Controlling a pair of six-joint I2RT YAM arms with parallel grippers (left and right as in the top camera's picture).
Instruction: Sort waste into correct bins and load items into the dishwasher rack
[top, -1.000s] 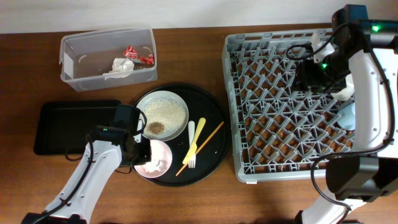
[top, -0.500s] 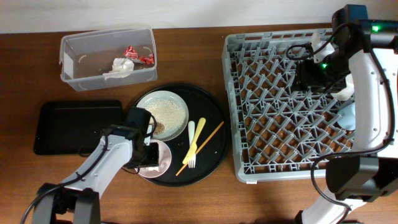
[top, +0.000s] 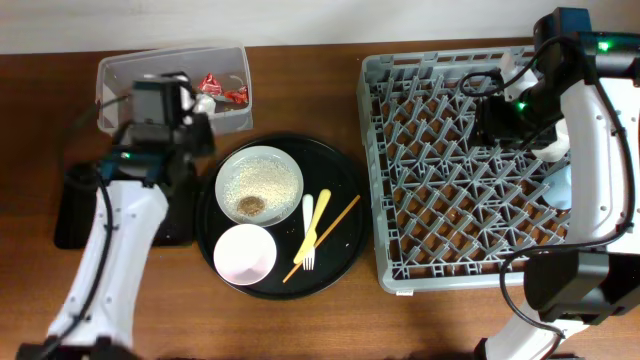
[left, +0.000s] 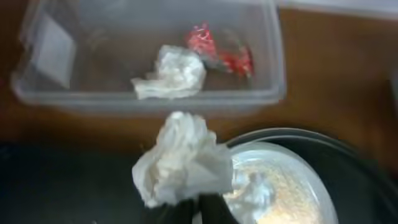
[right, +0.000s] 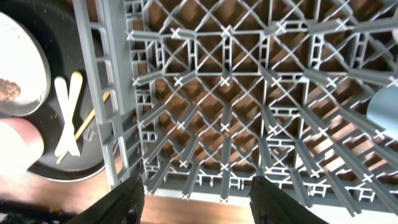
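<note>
Now that the left hand (left: 196, 206) has come up off the round black tray (top: 340, 272) and swung toward the back-left of the desk (top: 300, 90), we log the pick as done. The hand is clamped together on the crumpled napkin (left: 183, 158), which hangs from the fingers. In the wrist view it sits just short of the near wall of the clear tub (left: 124, 102), not yet over the opening. The pink bowl (top: 245, 253), which had the hand down in it a second ago, now sits empty on the round tray, so we judge the bowl is freed for loading. The tub already holds another napkin (left: 174, 78) and the red wrappers (left: 221, 53). Next call is carry forward over the tub and let go; releasing early would drop the napkin on the desk. The white plate (top: 287, 163) has not shifted and carries the rice grains (top: 258, 180) and brown lump (top: 250, 206). The white fork and yellow utensil and the chopsticks (top: 330, 232) lie beside it, untouched. The shallow black tray (top: 85, 205) looks bare. The right hand (right: 200, 205) hasn't moved: fingers apart, holding nothing, hovering over the dishwasher rack (top: 400, 270). A light blue cup (right: 385, 106) is at the rack's right edge. Most of the loading is left.
</note>
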